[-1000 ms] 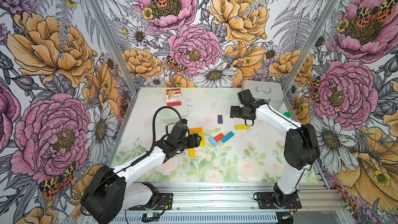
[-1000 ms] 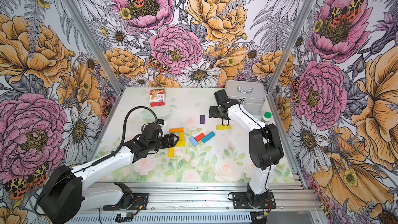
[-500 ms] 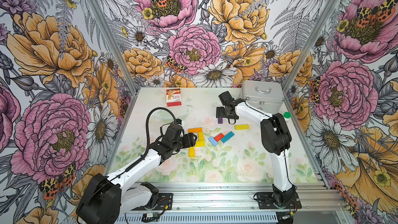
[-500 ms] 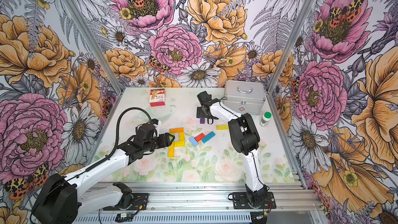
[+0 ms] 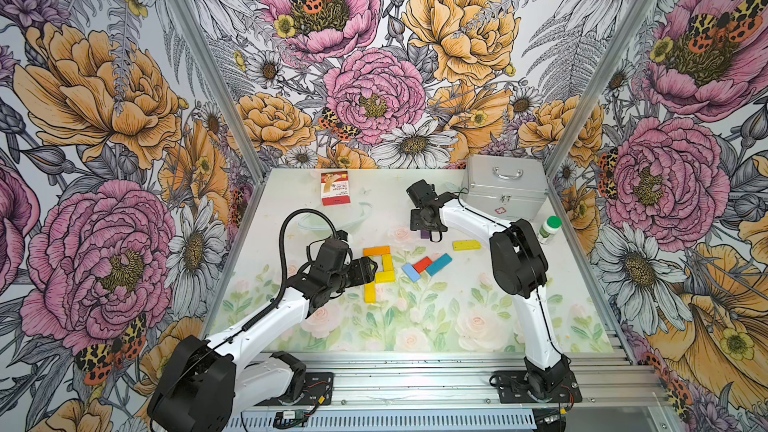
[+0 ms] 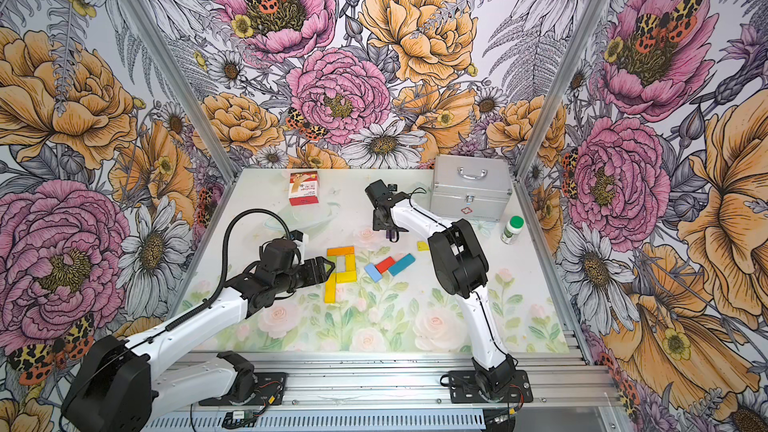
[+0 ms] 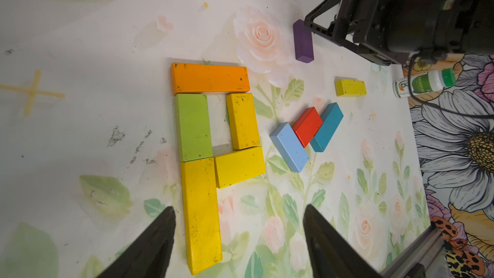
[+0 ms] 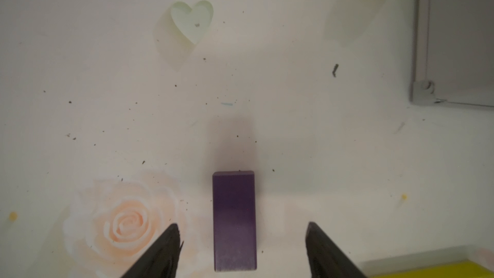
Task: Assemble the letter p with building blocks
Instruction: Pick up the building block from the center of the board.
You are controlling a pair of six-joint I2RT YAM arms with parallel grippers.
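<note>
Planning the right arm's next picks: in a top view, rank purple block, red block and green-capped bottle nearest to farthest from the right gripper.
1. purple block, between the right gripper's open fingers.
2. red block, in the loose cluster.
3. green-capped bottle, by the right wall.

We are looking at five blocks lying together as a P mid-frame: an orange block (image 7: 210, 78) capping a green block (image 7: 193, 127) and a short yellow block (image 7: 242, 120), a tilted yellow block (image 7: 239, 166) closing the loop, and a long yellow block (image 7: 201, 213) forming the stem. Right of it, a light blue block (image 7: 289, 146), a red block (image 7: 307, 126) and a teal block (image 7: 326, 127) are touching. Our left gripper (image 7: 239, 207) is gaping, empty, at the lower edge.
</note>
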